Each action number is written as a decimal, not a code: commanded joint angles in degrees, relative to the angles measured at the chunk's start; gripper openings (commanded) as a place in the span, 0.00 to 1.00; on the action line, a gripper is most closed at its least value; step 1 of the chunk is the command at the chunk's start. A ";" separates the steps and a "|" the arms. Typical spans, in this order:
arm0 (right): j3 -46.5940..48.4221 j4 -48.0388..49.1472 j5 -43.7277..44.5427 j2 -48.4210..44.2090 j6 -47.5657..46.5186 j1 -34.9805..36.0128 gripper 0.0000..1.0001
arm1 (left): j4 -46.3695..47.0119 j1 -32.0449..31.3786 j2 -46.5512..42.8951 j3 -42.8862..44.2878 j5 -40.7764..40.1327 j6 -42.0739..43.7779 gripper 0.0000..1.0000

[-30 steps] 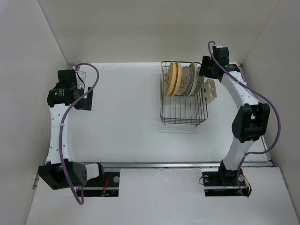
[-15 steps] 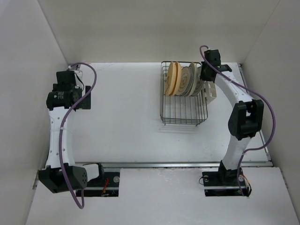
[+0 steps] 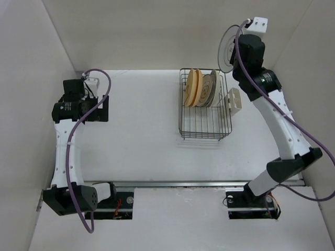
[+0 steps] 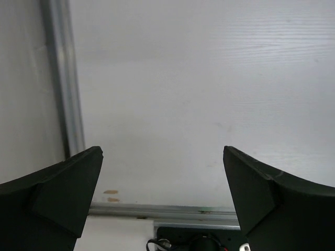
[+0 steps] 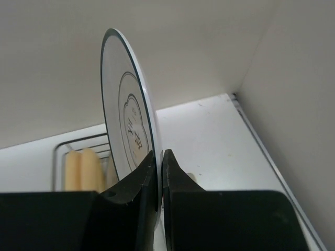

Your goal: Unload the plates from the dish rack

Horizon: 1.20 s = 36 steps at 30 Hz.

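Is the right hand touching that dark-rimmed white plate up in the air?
Touching. Right wrist view: the right hand grips the dark-rimmed round white plate, one finger against each face.

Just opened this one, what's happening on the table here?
The right gripper is shut on the rim of a white patterned plate, holding it upright in the air, raised clear of the dish rack. Several other plates stand on edge at the rack's far end. The left gripper is open and empty over the table at the left side.
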 commanded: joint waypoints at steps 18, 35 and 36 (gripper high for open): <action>-15.98 25.21 -91.86 17.60 13.36 13.41 0.00 | -6.86 -0.33 24.43 8.87 44.42 3.40 0.69; -6.77 21.90 -85.05 25.17 18.39 15.60 0.34 | -19.92 -1.47 27.07 7.91 49.79 17.16 0.00; -5.71 19.80 -81.88 25.17 18.39 15.60 0.47 | -18.24 -1.47 27.07 7.91 49.00 15.31 0.00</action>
